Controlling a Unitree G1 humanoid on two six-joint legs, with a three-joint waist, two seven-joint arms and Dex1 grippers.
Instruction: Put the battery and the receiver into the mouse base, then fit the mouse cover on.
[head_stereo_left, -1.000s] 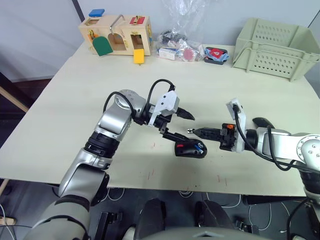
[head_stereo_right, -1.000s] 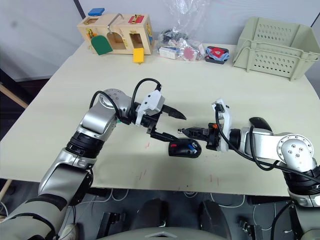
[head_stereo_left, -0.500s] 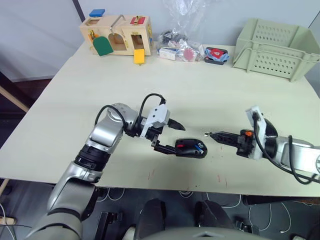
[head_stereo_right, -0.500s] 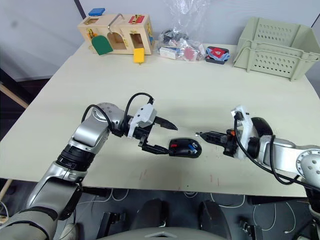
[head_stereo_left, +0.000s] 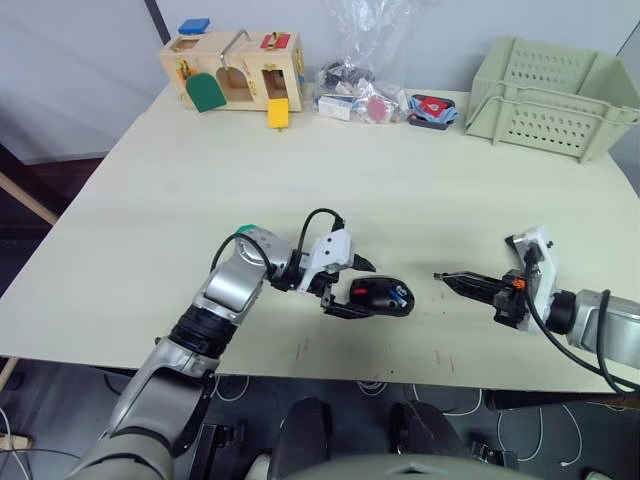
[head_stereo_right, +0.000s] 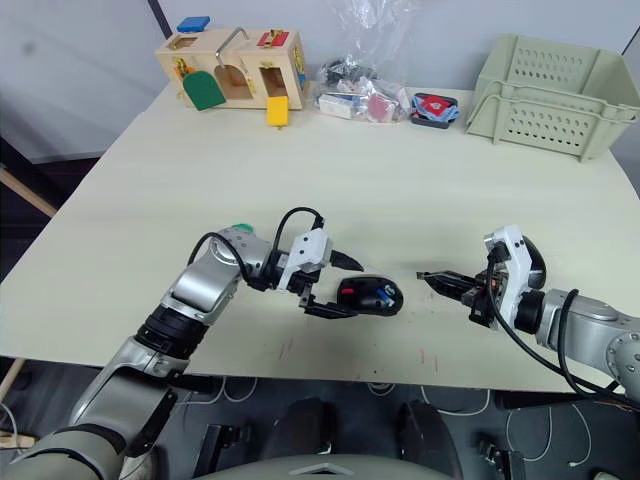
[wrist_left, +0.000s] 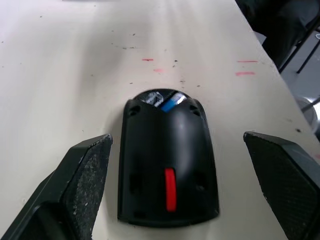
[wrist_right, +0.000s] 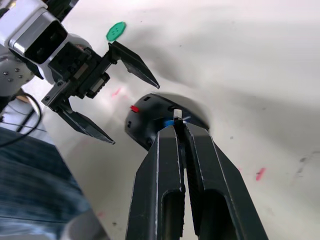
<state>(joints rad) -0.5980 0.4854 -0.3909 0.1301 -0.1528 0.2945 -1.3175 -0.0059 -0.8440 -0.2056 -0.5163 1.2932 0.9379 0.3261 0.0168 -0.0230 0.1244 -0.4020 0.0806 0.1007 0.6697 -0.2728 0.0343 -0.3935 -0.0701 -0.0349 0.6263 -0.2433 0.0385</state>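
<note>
The mouse base lies open side up near the table's front edge, showing a red patch. The blue-and-white battery sits in its far end. My left gripper is open, one finger on each side of the base's left end and clear of it. My right gripper hovers to the right of the base, apart from it. It is shut, and a tiny white piece, apparently the receiver, is pinched at its tips. The glossy black mouse cover lies just behind the right wrist, partly hidden.
A wooden toy box, a plastic bag of small items and a red-and-blue object line the far edge. A pale green basket stands at the back right. The table's front edge runs just below the base.
My right gripper has pulled back to the right, away from the base, still shut. My left gripper has dropped toward the front edge and now straddles the base's left end.
</note>
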